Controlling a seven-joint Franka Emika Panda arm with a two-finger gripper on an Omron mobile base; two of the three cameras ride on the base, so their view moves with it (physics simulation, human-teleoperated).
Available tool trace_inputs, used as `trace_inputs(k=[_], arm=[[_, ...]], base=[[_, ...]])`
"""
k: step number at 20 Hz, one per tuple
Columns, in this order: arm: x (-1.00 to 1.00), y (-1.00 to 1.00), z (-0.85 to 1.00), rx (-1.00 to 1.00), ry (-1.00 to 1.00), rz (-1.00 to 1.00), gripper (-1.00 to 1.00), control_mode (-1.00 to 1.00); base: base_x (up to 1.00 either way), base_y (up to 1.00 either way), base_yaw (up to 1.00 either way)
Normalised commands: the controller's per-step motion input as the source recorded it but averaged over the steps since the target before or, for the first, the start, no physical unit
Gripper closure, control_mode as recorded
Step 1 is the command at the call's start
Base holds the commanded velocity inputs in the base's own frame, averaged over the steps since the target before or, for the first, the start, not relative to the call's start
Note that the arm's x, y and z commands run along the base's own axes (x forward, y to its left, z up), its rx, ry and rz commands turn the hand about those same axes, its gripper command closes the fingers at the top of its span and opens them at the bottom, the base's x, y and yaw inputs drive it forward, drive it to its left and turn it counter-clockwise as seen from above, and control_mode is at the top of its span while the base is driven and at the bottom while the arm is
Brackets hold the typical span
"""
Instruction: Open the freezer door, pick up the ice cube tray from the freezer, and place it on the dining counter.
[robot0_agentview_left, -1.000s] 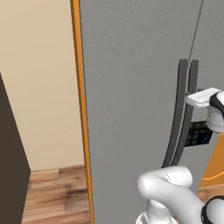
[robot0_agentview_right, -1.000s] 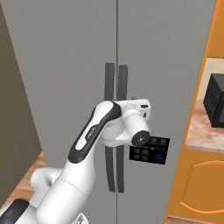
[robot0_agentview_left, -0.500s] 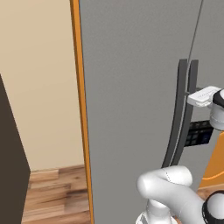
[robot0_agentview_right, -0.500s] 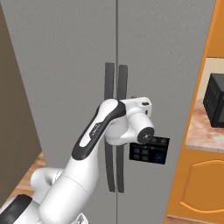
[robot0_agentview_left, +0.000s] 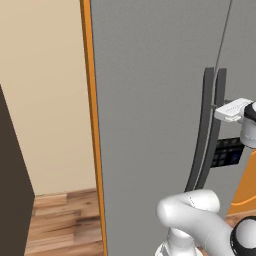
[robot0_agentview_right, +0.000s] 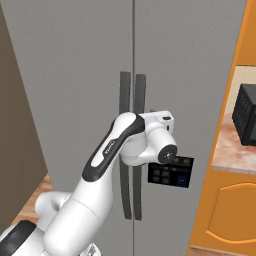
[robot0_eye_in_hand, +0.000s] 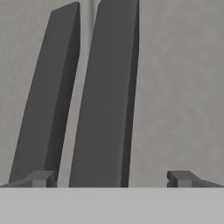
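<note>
The gripper (robot0_eye_in_hand: 109, 178) hung wide apart, empty, straddling the right-hand bar handle (robot0_eye_in_hand: 107, 96) — apparently lined up so the fingertips (robot0_eye_in_hand: 40, 178) could close across it and pull the freezer door (robot0_agentview_right: 187, 60) open. That handle ran vertically, its long axis up the closed door beside the centre seam — the ice cube tray presumably lay behind it.

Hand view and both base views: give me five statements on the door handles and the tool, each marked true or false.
1. The tool is open. True.
2. The right-hand handle stands between the fingertips. True.
3. The freezer door is swung open. False: both doors are shut, with only a thin seam between them.
4. An ice cube tray is in the tool. False: it holds nothing.
5. Two dark vertical handles sit side by side at the seam. True.
</note>
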Motion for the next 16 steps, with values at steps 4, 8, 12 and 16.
trace_inputs(k=[4,8,12,16], arm=[[0.02,0.0,0.0,0.0,0.0,0.0,-1.0,-1.0],[0.0,0.0,0.0,0.0,0.0,0.0,1.0,-1.0],[0.0,0.0,0.0,0.0,0.0,0.0,1.0,-1.0],[0.0,0.0,0.0,0.0,0.0,0.0,1.0,-1.0]], base=[[0.0,0.0,0.0],[0.0,0.0,0.0],[0.0,0.0,0.0],[0.0,0.0,0.0]])
